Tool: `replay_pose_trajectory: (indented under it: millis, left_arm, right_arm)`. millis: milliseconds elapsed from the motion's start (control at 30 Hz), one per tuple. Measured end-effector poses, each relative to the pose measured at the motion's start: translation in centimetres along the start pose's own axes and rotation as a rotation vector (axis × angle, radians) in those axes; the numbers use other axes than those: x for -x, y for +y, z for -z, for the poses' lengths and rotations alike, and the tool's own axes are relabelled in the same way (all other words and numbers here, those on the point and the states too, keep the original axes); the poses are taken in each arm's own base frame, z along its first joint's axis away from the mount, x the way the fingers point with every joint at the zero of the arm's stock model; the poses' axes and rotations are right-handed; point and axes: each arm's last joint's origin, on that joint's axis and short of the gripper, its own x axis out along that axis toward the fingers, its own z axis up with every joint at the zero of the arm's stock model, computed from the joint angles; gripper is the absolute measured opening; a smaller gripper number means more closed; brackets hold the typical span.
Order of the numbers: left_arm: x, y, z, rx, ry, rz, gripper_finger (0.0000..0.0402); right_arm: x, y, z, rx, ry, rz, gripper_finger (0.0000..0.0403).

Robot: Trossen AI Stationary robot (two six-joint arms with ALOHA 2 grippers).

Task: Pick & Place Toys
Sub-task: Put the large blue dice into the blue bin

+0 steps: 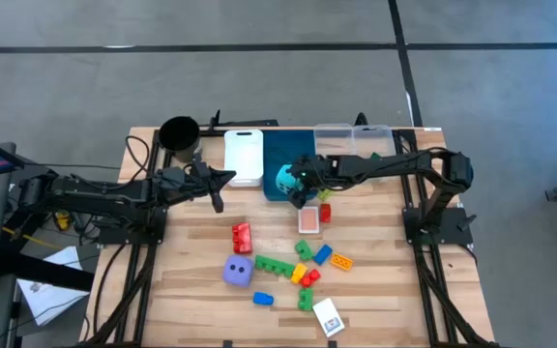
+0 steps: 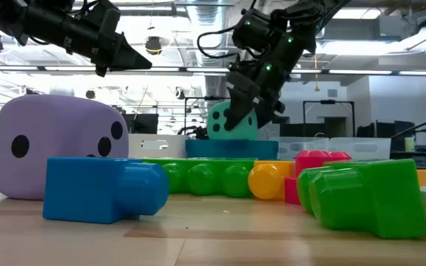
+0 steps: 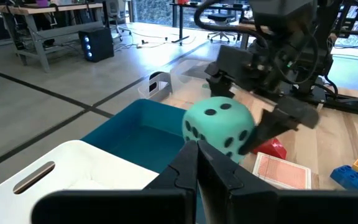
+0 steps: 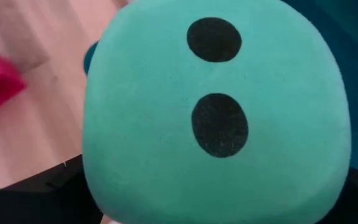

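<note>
Cyan die (image 1: 286, 178) is clamped in the right hand (image 1: 295, 184) above the blue bin (image 1: 280, 150) near the bench's far edge; the left hand (image 1: 222, 179) is held closed beside the white bin (image 1: 244, 155).

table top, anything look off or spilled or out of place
Nothing damaged or spilled. The bricks, purple die and cards lie loose on the table, as unsorted toys would. The right gripper holds the cyan die in wide jaws over the blue bin. The left gripper is shut, empty.
</note>
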Motion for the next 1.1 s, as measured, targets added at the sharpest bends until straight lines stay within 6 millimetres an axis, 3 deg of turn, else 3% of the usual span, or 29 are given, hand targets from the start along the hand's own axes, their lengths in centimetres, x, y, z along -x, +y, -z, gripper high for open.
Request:
replay_pose_trajectory:
  millis: [200,600,1100]
  left_arm:
    - [0.0,0.0,0.0,0.001,-0.002,0.0,0.0]
    - [0.0,0.0,-0.4,0.015,-0.039,0.002,0.0]
    - [0.0,0.0,-0.4,0.018,-0.04,0.0,0.0]
  right_arm:
    - [0.0,-0.1,0.5,-0.002,0.085,-0.01,0.04]
    - [2.1,-0.7,-0.3,0.005,0.023,-0.019,0.04]
    - [2.2,1.0,0.3,0.047,0.06,-0.118,0.04]
